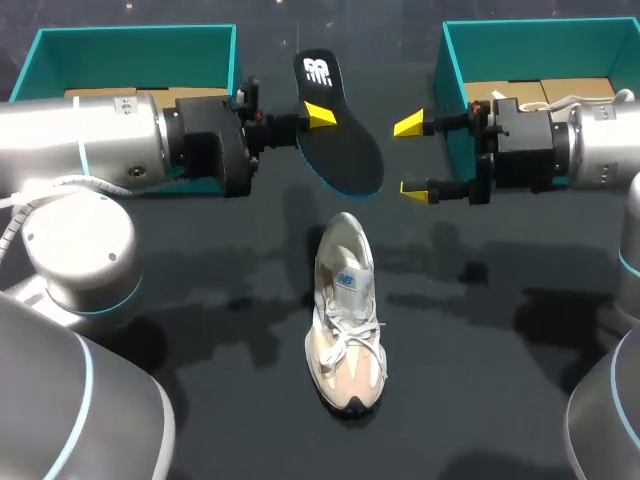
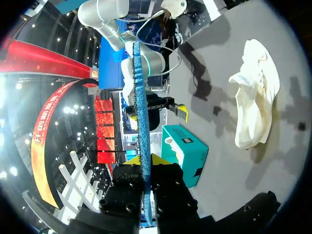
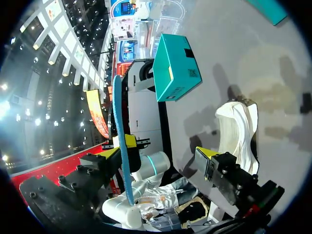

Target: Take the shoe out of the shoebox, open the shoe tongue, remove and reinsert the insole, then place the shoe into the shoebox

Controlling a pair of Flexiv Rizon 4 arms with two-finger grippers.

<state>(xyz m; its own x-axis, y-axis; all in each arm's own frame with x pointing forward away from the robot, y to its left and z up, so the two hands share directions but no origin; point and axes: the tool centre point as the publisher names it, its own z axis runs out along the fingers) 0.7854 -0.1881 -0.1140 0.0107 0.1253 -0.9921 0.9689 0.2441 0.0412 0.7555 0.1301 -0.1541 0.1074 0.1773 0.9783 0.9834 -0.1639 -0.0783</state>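
Note:
My left gripper is shut on the edge of a black insole, holding it above the table at the back middle. In the left wrist view the insole stands edge-on, blue-rimmed, between the fingers of that gripper. My right gripper is open just right of the insole, with nothing between its fingers. In the right wrist view the insole shows ahead of this gripper, close by one finger. The cream and white shoe lies on the table below both grippers, toe toward the front.
A teal shoebox stands at the back left behind my left arm. A second teal box at the back right holds cardboard. Dark open table surrounds the shoe.

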